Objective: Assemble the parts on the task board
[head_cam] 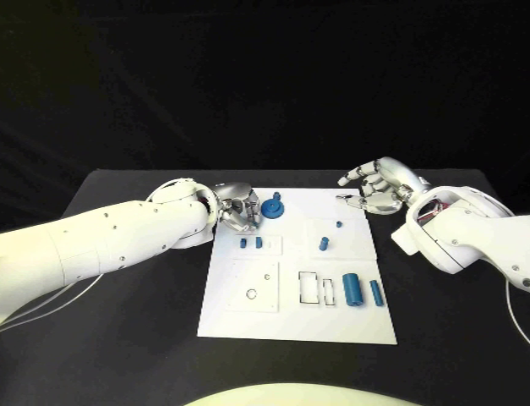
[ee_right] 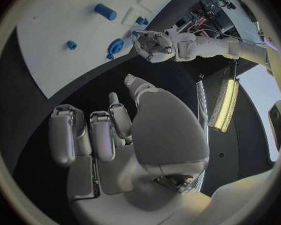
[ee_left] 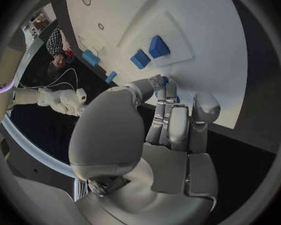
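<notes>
The white task board [head_cam: 299,317] lies in the middle of the table. A blue round part [head_cam: 273,207] sits near its far left corner. My left hand [head_cam: 234,210] is right beside that part, fingers drawn together. From the left wrist, bits of blue [ee_left: 163,81] show between the tips of the left hand [ee_left: 159,130]; whether it grips the part I cannot tell. My right hand [head_cam: 380,186] hovers off the board's far right corner, fingers apart and half curled, holding nothing [ee_right: 109,135].
Two small blue blocks [head_cam: 250,243] stand on the board's left side, with a small peg [head_cam: 338,225] and a short cylinder [head_cam: 323,244] mid-board. Two longer cylinders [head_cam: 352,290] lie toward the near right beside rectangular slots. Black table surrounds the board.
</notes>
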{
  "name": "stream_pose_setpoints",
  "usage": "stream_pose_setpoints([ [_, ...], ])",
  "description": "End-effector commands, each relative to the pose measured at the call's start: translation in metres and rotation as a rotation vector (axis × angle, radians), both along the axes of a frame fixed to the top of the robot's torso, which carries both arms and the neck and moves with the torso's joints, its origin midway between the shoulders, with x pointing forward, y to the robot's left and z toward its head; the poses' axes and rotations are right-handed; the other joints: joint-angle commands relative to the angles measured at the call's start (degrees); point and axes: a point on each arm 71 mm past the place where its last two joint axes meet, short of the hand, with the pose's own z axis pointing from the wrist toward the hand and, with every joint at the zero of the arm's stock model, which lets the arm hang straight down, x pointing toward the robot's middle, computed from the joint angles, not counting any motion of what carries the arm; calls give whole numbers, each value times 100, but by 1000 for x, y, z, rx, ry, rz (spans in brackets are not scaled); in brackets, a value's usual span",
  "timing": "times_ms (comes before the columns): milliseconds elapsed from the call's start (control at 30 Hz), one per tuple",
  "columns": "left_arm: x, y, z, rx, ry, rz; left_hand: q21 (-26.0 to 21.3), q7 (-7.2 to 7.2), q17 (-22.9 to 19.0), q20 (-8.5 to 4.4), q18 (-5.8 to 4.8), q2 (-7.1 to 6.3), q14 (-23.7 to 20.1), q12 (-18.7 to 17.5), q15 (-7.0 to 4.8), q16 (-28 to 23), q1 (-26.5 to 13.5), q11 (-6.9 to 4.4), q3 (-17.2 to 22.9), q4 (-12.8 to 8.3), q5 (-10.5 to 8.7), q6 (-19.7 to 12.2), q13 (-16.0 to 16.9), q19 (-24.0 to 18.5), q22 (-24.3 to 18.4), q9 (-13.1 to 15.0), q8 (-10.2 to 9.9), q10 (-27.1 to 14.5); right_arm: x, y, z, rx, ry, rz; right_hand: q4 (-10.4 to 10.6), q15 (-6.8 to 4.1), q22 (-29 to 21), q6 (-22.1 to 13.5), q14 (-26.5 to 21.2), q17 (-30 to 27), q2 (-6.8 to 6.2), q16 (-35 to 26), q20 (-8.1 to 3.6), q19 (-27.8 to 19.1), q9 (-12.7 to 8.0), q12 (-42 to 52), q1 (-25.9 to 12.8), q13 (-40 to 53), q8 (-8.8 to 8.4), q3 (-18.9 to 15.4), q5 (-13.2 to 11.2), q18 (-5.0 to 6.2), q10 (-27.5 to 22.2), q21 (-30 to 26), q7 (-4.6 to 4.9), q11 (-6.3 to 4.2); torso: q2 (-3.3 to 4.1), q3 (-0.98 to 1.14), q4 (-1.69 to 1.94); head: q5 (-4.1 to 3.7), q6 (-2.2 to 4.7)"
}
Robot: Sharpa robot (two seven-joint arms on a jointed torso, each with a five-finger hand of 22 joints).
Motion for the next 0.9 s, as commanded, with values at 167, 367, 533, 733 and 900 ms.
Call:
stream_pose_setpoints([
  [167,-2,-1,-7,32,49,-17,1,-7,-9,-14,-83,36,8,-21,-6,-27,-16,-1,-37,-3,17,34,0,10,-6,-6,28,41,-1,1,0,-3,-4,15,3,-17,935,30,370,614,-6,-19,-3,-15,-4,9,-14,215,34,28,31,92,-3,2,-8,-8,1,-4,5,-9,-15],
  [367,-3,-1,-9,44,57,-22,2,-21,-22,-15,-84,49,3,-40,-15,-31,-11,-16,-52,-11,16,79,10,12,2,12,25,84,-1,1,0,-3,-5,14,3,-17,935,30,370,614,-6,-19,-3,-15,-4,9,-14,215,34,28,31,92,-3,2,-8,-8,-3,-4,3,-5,-23],
  [533,-3,0,-8,41,50,-20,-10,-24,-37,-17,-80,46,-2,-46,-17,-36,-12,-18,-58,-14,16,85,12,1,-16,16,22,91,-1,1,0,-3,-5,13,3,-17,935,30,370,614,-6,-19,-3,-15,-4,9,-14,215,34,28,31,92,-3,2,-8,-8,-3,-3,5,-5,-23],
  [733,-3,1,-7,31,39,-16,-51,-2,-27,-14,-71,33,-16,-149,-4,-40,-9,6,-70,-34,21,15,9,-40,-69,12,-86,64,-1,1,0,-3,-6,13,3,-17,935,30,370,614,-6,-19,-3,-15,-4,9,-14,215,34,28,31,92,-3,2,-8,-8,-3,-4,5,-2,-20],
  [900,-3,1,-7,20,33,-14,-66,23,-32,-1,-68,29,-25,-216,13,-40,-8,25,-72,-46,22,-86,21,-54,-85,-3,-221,86,0,1,0,-3,-6,13,3,-23,929,32,370,607,-30,-28,-11,-18,-10,-2,-22,202,54,76,54,94,-7,-17,-11,-12,0,-5,2,0,-20],
])
